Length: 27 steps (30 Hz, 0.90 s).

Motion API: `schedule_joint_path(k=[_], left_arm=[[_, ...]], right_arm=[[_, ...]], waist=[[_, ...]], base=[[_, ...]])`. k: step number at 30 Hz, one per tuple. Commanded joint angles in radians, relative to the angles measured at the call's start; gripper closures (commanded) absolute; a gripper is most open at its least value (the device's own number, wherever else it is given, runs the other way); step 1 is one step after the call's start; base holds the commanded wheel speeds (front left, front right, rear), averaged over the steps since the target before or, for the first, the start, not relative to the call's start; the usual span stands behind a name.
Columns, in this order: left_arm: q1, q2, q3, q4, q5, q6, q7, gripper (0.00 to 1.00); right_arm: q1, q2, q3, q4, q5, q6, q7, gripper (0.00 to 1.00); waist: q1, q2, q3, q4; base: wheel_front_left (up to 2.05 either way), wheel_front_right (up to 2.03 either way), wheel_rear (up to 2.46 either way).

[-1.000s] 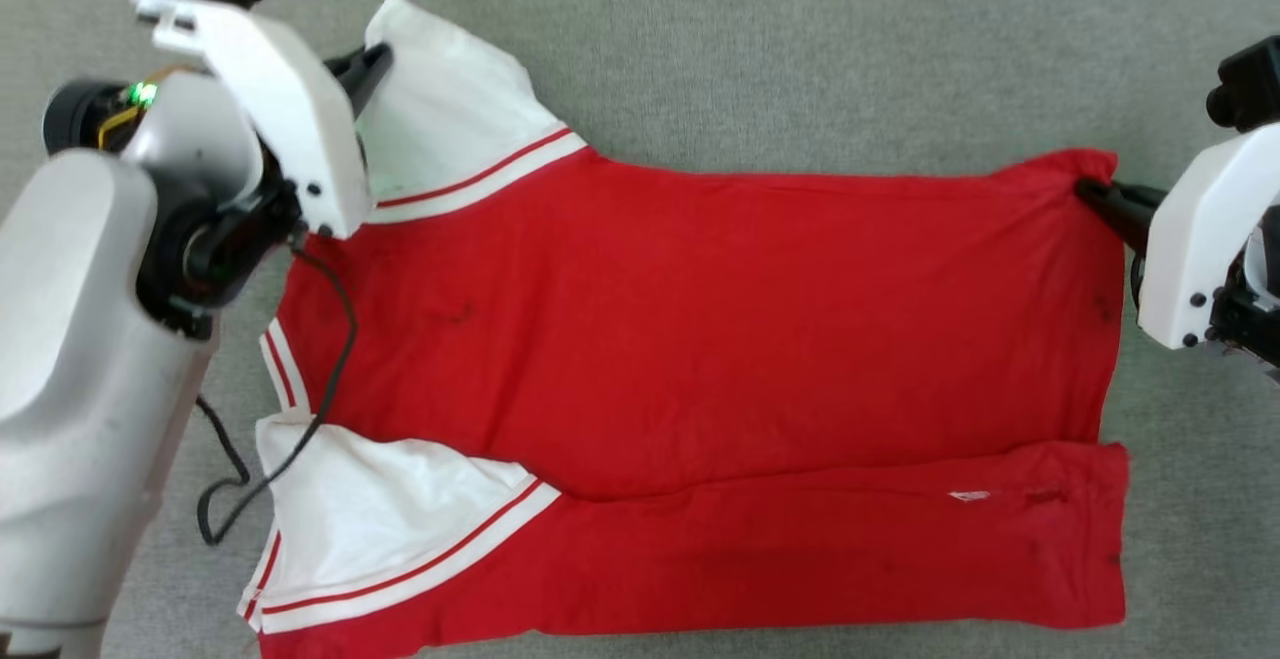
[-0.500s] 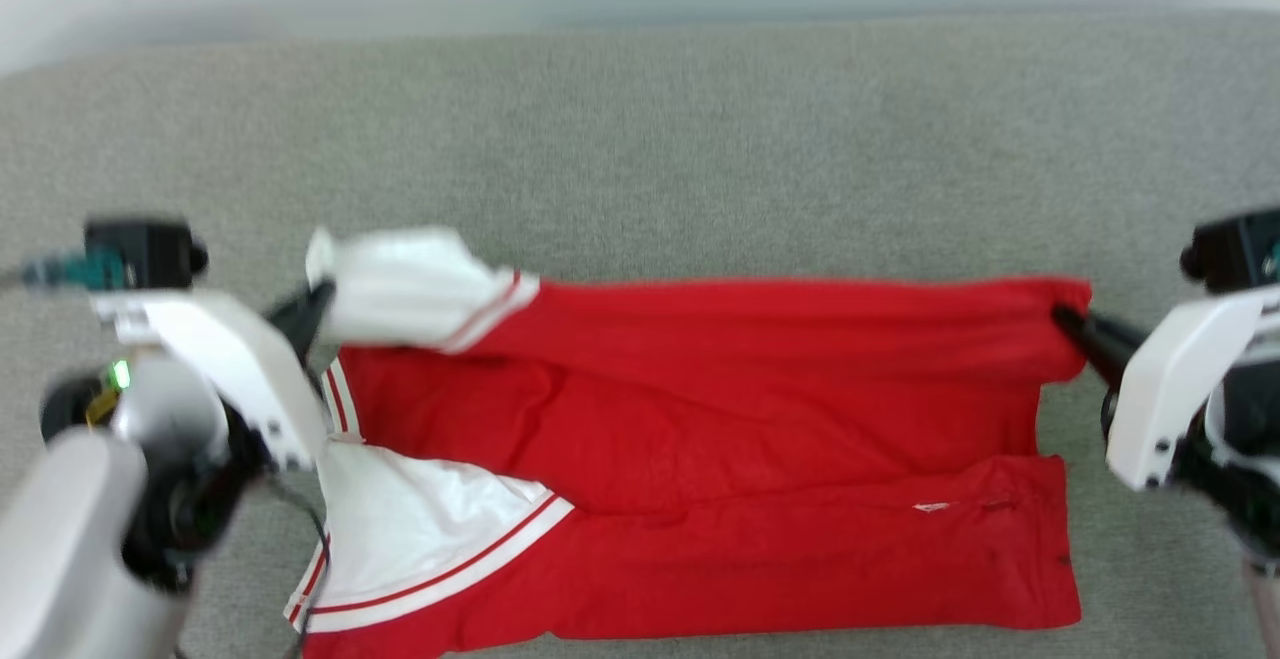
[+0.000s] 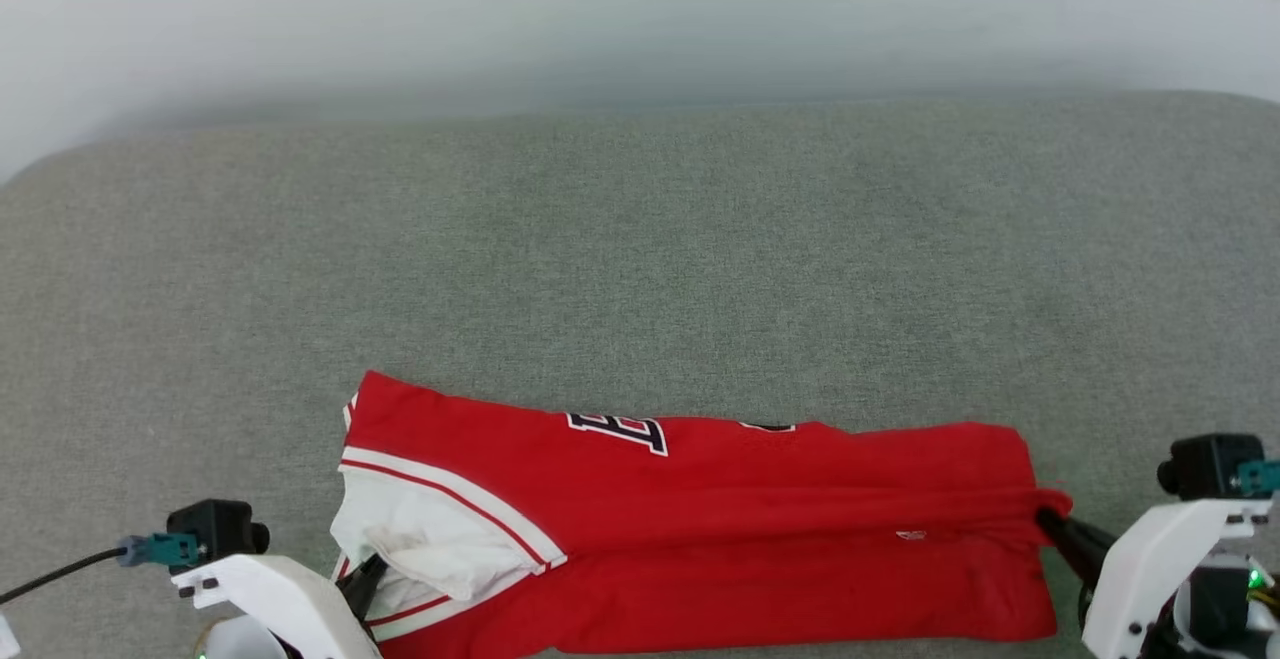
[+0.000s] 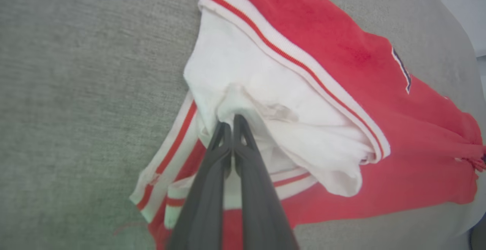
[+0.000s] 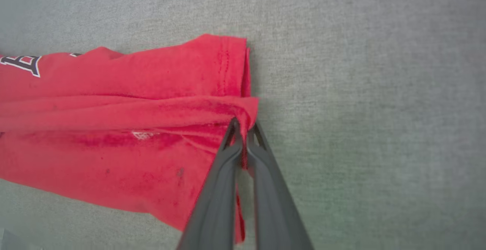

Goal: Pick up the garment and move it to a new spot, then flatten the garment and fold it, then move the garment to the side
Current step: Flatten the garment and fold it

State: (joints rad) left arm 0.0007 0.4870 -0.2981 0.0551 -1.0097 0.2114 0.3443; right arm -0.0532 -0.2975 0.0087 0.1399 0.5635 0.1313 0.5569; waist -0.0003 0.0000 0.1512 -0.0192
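The garment (image 3: 720,529), a red jersey with white sleeves, lies folded into a long narrow band near the front edge of the grey surface, with black white-outlined lettering (image 3: 620,431) showing on its far flap. My left gripper (image 3: 372,567) is shut on the white sleeve (image 4: 265,102) at the band's left end, its fingers (image 4: 243,159) pinching bunched white cloth. At the band's right end my right gripper (image 3: 1048,519) is shut on the red hem corner (image 5: 246,113), which folds over the fingertips (image 5: 233,128).
The grey fabric surface (image 3: 640,269) stretches wide beyond the garment, ending at a pale wall along the top. A black cable with a teal plug (image 3: 150,547) leads to the left wrist camera.
Both grippers have carried the garment's far edge toward me, folding it over into a narrower band with the lettering now on top. The camera has tilted up, so the whole picture has shifted down.
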Motion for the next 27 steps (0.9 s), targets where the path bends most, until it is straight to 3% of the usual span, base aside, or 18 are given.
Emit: schedule_joint_path(k=[1,7,14,27], left_arm=[[0.006,-0.001,0.0,0.009,-0.004,-0.003,-0.009,0.0],[-0.005,-0.03,-0.014,0.036,0.042,-0.025,-0.092,0.0],[-0.045,-0.057,-0.028,-0.003,0.14,-0.026,-0.241,0.0],[-0.138,-0.096,-0.072,-0.082,0.381,0.0,-0.532,0.0]], right_arm=[[0.012,0.007,-0.005,0.007,0.0,-0.001,-0.009,0.0],[0.07,0.035,-0.01,-0.009,-0.006,-0.001,-0.056,0.0],[0.105,0.028,-0.052,-0.141,-0.024,-0.001,-0.049,0.0],[0.063,0.012,-0.146,-0.224,-0.046,-0.001,0.249,0.0]], waist=[[0.0003,0.0,0.0,0.0],[0.0003,0.0,-0.024,-0.009],[0.0003,0.0,-0.063,-0.016],[0.0003,0.0,-0.073,0.025]], base=[[0.0,0.0,0.0],[0.0,0.0,0.0],[0.0,0.0,0.0],[0.0,0.0,0.0]])
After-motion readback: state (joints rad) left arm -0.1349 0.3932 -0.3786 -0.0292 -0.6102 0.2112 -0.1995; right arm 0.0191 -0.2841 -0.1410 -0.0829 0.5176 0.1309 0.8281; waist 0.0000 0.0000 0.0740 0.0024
